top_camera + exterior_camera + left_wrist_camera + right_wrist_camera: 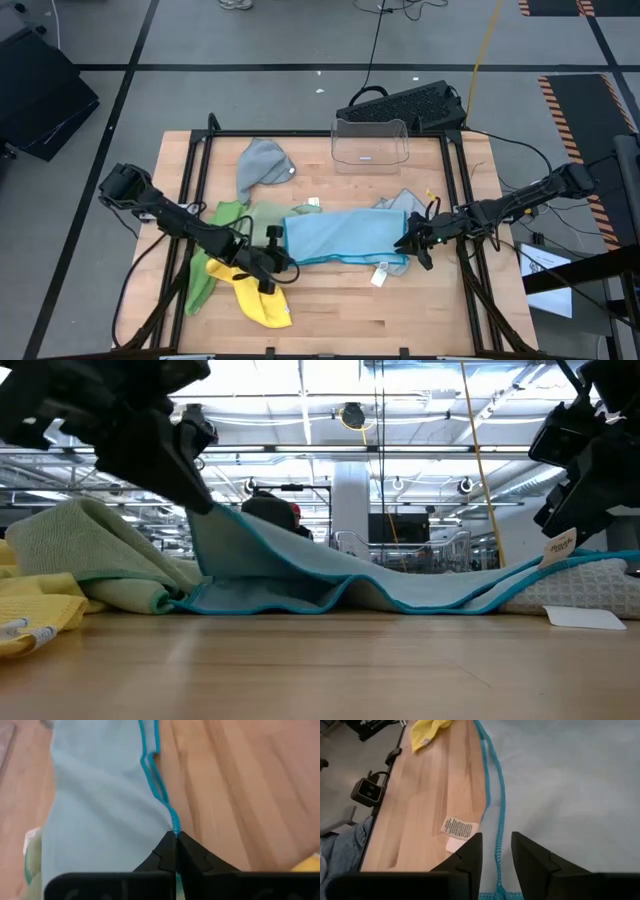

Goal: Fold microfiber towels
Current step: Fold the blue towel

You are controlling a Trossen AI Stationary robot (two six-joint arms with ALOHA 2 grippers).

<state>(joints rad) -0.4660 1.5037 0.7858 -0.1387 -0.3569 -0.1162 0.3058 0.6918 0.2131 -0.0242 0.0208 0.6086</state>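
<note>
At table centre: blue towel (345, 237), laid out as a long band, apparently folded once with two teal hems running together along its near edge.

Left gripper (272, 256), at the band's 9 o'clock end: jaws pinched shut on the teal hem, lifting that end off the wood, as the low view shows.

Right gripper (417, 243), at the 3 o'clock end: fingers (470, 855) standing either side of the hem, a gap between them; whether they hold the cloth cannot be told.

Outward from the left gripper: sage towel (262, 214) and bright green towel (205, 268), both rumpled, at 9 o'clock; yellow towel (260, 298), crumpled, at 7 o'clock.

Further out: grey towel (262, 165), heaped at 11 o'clock; second grey towel (402, 202), part hidden under the blue at 2 o'clock; clear bin (370, 142) at 12 o'clock, apparently holding nothing.

Progress, judged: one towel mid-fold, none finished or stacked, five untouched.
</note>
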